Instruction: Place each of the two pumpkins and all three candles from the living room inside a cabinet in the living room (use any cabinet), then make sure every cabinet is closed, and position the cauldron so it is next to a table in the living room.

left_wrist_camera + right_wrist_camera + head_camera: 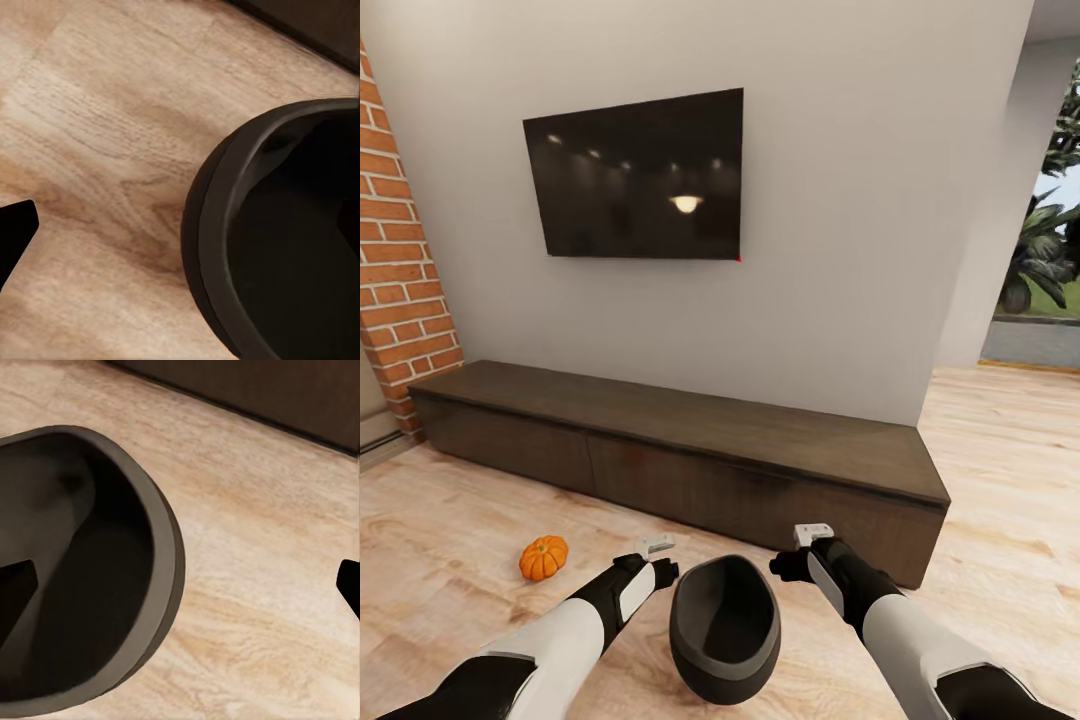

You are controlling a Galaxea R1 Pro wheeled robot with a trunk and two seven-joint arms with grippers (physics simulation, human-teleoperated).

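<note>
Head view puts the robot facing the cabinet (690, 440), a long dark unit under a wall TV (635, 175), with every drawer front looking flush. The cauldron (725, 625) sits on the wood floor (450, 560) right at the robot's 12 o'clock, between the two forearms. One pumpkin (544, 557) lies on the floor at about 10 o'clock, near the cabinet front and well apart from the cauldron.

The left gripper (657, 547) and right gripper (813, 534) hover on either side of the cauldron, neither touching it. The jaws of both are open: the head view shows only the pale wrist housings, but each wrist view catches two dark fingertips, wide apart at opposite edges.

The likely step is grasping the cauldron with both grippers. Doing it well probably means bringing the open jaws down over the cauldron rim from either side, one finger inside and one outside, and closing both grippers on it.

No candles or table can be seen from this position. The cauldron's near side is cropped in both wrist views (217, 247) (161, 547), its interior is too dark to read, and the cabinet's left end meets a brick wall (400, 270).
</note>
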